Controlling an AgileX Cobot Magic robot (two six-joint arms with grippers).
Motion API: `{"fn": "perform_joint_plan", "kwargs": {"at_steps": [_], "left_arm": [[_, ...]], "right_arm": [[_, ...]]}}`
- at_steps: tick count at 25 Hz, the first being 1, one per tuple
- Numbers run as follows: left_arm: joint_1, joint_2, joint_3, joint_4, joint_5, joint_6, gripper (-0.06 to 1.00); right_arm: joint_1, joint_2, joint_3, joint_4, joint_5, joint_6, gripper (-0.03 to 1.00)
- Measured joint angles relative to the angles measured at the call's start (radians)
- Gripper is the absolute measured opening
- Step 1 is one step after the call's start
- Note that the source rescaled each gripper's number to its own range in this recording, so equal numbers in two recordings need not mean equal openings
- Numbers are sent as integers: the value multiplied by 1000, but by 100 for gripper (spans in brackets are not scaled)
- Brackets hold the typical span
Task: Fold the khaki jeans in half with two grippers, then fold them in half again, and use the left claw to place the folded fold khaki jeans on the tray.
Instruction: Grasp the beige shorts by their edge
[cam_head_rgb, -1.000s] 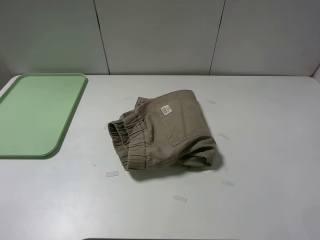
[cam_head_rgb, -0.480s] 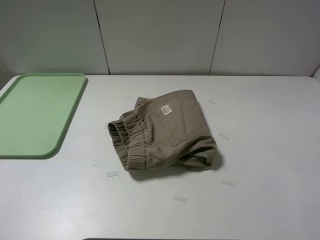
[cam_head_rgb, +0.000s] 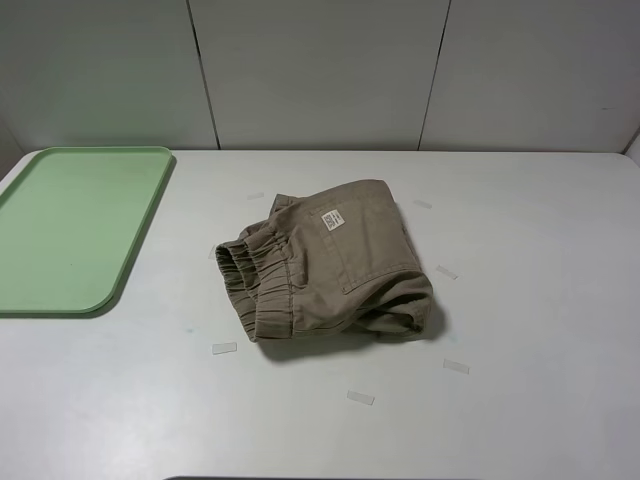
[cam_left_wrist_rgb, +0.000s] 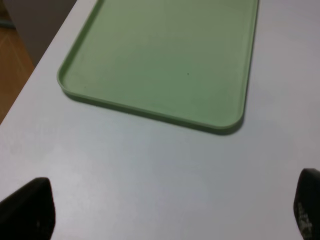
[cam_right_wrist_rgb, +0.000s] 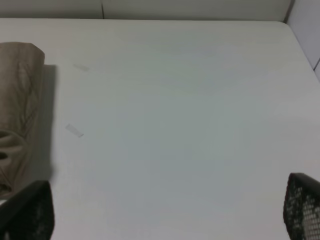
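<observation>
The khaki jeans lie as a folded bundle at the middle of the bench, waistband turned toward the left edge and the tray in the far left corner. The left gripper hangs spread wide and empty by the left edge, facing the tray, with no cloth in its view. The right gripper, equally spread, sees the bundle's side. We judge the left gripper must reach inward to mid-bench, meeting the waistband first.
</observation>
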Motion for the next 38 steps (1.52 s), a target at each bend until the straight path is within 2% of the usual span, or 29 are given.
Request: {"fn": "perform_joint_plan", "kwargs": {"at_steps": [28, 33, 38], "left_arm": [[0, 0, 0, 0, -1, 0, 95], [0, 0, 0, 38, -1, 12, 95], [0, 0, 0, 43, -1, 15, 95]], "right_arm": [[0, 0, 0, 0, 0, -2, 100], [0, 0, 0, 0, 0, -2, 100], [0, 0, 0, 0, 0, -2, 100]]}}
